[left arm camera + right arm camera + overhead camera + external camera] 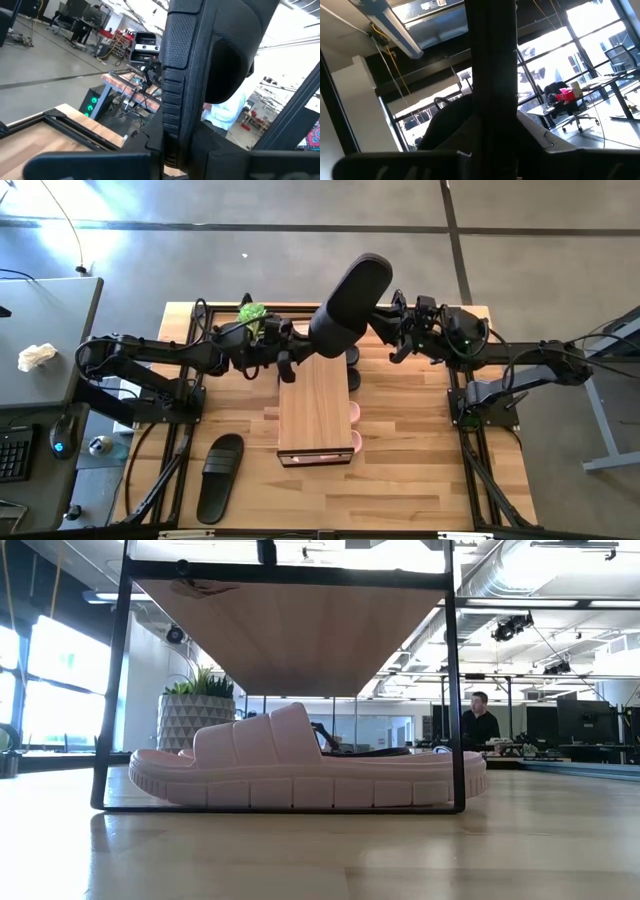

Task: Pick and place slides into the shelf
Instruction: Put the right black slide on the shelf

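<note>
High view: light-wood plank-topped shelf (316,410) stands mid-table (420,470). My left gripper (284,366) and right gripper (392,337) meet at its far end, a matte black slide (350,304) raised between them; which jaws clamp it I cannot tell. Two pale pink slides (355,427) poke from the shelf's right edge; another black slide (221,476) lies on the table near left.

Low view: pink slide (300,772) sits on the lower tier.

Left wrist view: black slide's textured sole (200,70) is seen edge-on mid-frame, upright.
</note>
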Tool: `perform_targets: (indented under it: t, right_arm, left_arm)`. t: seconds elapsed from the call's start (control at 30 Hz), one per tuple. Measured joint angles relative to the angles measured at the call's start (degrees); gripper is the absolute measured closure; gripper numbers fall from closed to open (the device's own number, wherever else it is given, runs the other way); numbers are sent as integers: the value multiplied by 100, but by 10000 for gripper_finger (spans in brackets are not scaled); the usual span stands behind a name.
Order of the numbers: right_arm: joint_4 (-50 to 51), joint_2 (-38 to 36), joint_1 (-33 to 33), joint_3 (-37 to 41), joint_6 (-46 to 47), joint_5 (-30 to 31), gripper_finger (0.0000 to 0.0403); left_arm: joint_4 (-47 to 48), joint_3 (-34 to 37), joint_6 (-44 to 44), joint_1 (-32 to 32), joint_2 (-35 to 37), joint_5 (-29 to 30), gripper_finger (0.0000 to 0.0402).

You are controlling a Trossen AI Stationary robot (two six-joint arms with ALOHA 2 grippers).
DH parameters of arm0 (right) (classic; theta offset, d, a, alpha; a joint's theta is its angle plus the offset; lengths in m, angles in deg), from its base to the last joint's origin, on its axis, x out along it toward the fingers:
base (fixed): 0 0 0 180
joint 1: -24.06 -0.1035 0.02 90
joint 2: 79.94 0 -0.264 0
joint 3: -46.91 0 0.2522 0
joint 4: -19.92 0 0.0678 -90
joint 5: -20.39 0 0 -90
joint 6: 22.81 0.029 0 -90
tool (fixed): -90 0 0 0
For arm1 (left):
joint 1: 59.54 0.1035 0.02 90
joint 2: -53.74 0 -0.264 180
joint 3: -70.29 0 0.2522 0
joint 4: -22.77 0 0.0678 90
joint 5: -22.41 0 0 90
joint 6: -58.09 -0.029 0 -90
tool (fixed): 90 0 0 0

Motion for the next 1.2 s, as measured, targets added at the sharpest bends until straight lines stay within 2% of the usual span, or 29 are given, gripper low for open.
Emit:
perform_targets:
  t: [0.1,0.33,0.6,0.7,0.8,0.9,1.07,1.2]
  right_arm:
    - [29,0,-2,0,-96,-4,315]
    - [827,-362,-2,0,-251,-54,283]
    - [2280,-1251,4,-15,-206,37,277]
    - [2756,-1604,4,-15,-204,31,277]
    - [3200,-1861,4,-15,45,23,277]
    - [3600,-2036,4,-13,265,18,277]
    - [4206,-2174,4,-13,705,-6,277]
    - [4532,-2186,4,-9,989,-223,277]
  left_arm:
    - [59,0,0,0,0,-4,360]
    - [615,-2,4,4,211,-284,374]
    - [2290,-2,227,4,1064,-781,374]
    - [2975,-4,558,78,1426,-1381,374]
    - [3900,-134,1127,402,1707,-2489,374]
    - [4763,-309,1533,761,1785,-3287,374]
    - [5781,-493,1898,1404,1727,-4423,372]
    - [6248,-494,1965,1774,1663,-5050,369]
